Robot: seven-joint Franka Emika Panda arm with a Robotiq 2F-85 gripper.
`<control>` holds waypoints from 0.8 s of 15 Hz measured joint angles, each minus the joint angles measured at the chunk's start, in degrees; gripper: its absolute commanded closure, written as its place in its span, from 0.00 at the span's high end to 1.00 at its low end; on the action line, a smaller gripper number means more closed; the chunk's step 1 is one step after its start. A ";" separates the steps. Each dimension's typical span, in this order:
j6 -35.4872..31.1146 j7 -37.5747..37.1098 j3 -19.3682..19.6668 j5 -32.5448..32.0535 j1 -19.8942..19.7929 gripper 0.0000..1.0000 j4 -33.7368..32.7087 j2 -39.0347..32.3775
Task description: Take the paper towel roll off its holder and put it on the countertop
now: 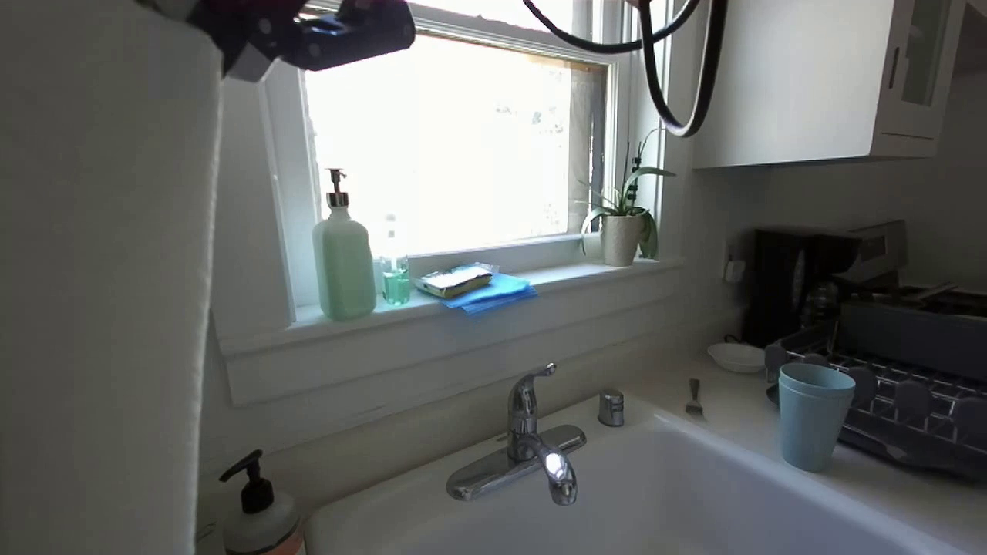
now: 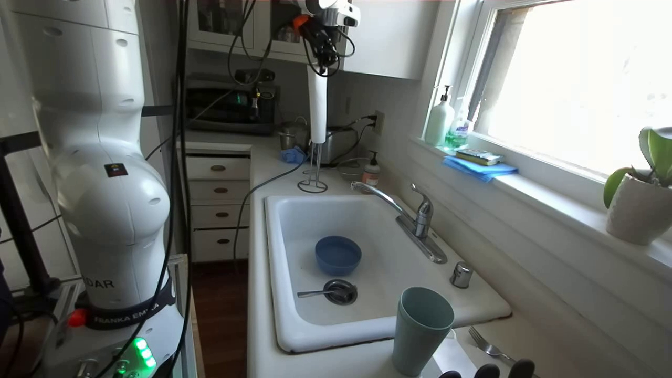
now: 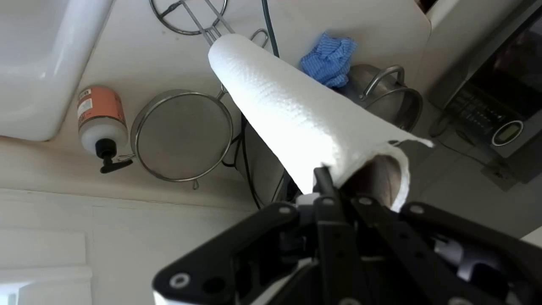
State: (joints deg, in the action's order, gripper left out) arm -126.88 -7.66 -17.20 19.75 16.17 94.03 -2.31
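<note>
The paper towel roll [image 2: 317, 107] is a white cylinder hanging nearly upright by its top end. It also shows in the wrist view [image 3: 275, 101], with its brown core open near my fingers, and as a large pale shape [image 1: 100, 308] close to an exterior camera. My gripper [image 3: 338, 192] is shut on the roll's top rim; it shows in both exterior views [image 1: 254, 50] [image 2: 325, 58]. The wire holder [image 2: 313, 184] stands on the countertop [image 2: 273, 168] below the roll. Its upper wires [image 3: 199, 21] run up into the roll's lower end, so their tops are hidden.
The sink [image 2: 294, 247] borders the holder and contains a blue bowl [image 2: 338, 255]. Near the holder stand an orange-labelled soap bottle [image 3: 101, 118], a round strainer [image 3: 184, 135], a blue cloth [image 3: 328, 59], a metal pot [image 3: 377, 84] and a cable [image 3: 269, 25]. The faucet [image 2: 422, 215] is nearby.
</note>
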 measured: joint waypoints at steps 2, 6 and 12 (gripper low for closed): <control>0.22 0.91 0.02 0.00 -0.04 0.00 0.15 0.83; 0.27 1.49 0.16 0.02 -0.10 0.00 0.28 2.44; 0.28 1.55 0.21 0.01 -0.11 0.00 0.38 4.91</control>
State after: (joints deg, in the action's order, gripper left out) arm -126.61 -6.10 -16.99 19.77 16.06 94.41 2.59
